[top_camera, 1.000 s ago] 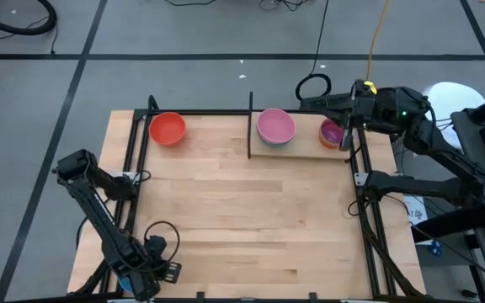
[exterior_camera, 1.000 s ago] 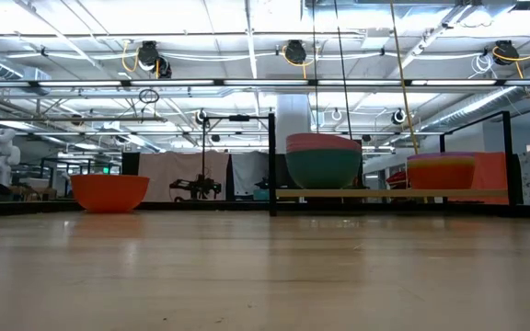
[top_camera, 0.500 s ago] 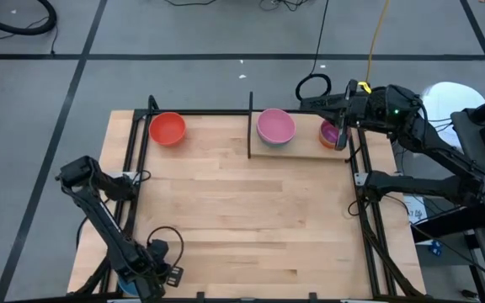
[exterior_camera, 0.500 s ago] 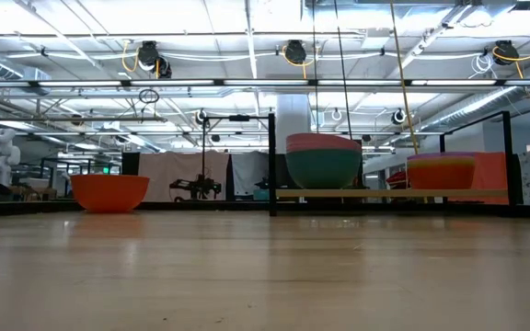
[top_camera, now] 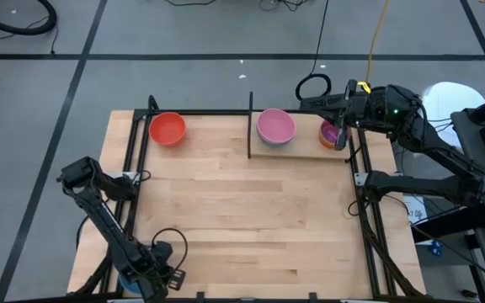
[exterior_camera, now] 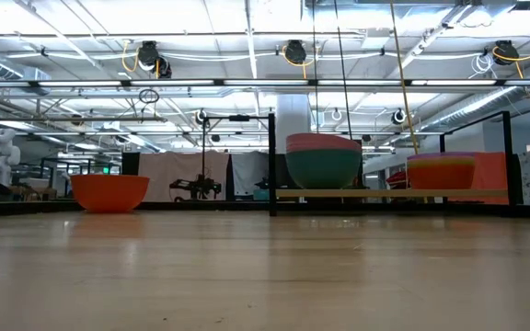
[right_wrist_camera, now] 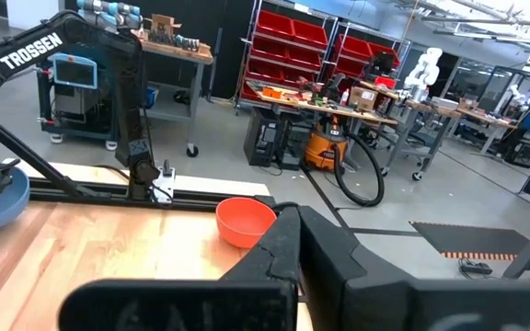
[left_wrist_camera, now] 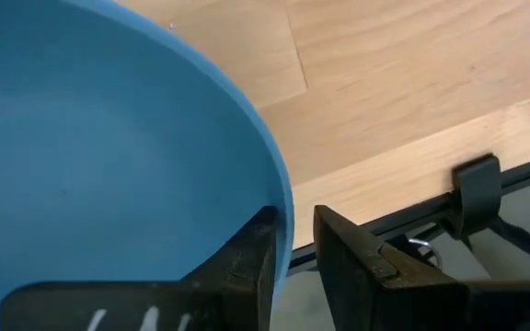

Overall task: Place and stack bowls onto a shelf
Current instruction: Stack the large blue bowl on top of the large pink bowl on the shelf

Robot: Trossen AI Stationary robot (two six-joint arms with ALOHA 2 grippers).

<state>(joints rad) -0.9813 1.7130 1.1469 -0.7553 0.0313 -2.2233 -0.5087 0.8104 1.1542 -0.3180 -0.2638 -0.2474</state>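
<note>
A blue bowl (left_wrist_camera: pixel 109 156) is at the table's near left corner, and my left gripper (left_wrist_camera: pixel 294 221) is part open around its rim. In the high view the arm hides most of that bowl (top_camera: pixel 125 284). On the shelf (top_camera: pixel 306 148) stand a pink-topped stack of bowls (top_camera: pixel 275 126) and a smaller purple-topped stack (top_camera: pixel 330 132). A red-orange bowl (top_camera: pixel 167 129) rests on the table at the far left. My right gripper (top_camera: pixel 344 126) hangs shut beside the smaller stack, touching nothing. My left gripper straddles the blue bowl's rim (left_wrist_camera: pixel 286 198), with one finger (left_wrist_camera: pixel 247 262) inside the bowl and the other finger (left_wrist_camera: pixel 348 253) outside its wall. The fingers come from above, pointing steeply down. I cannot tell whether the bowl's base rests on the table.
A tall black post (top_camera: pixel 250 126) stands at the shelf's left end. Black metal rails (top_camera: pixel 133 181) frame the table's edges. The wooden table (top_camera: pixel 242 210) lies between the bowls and the near edge. The low view shows both stacks (exterior_camera: pixel 323 161) on the shelf board (exterior_camera: pixel 394 193).
My left gripper has sunk a little and shifted toward the table's near edge, its part-open fingers coming down around the blue bowl's rim.
</note>
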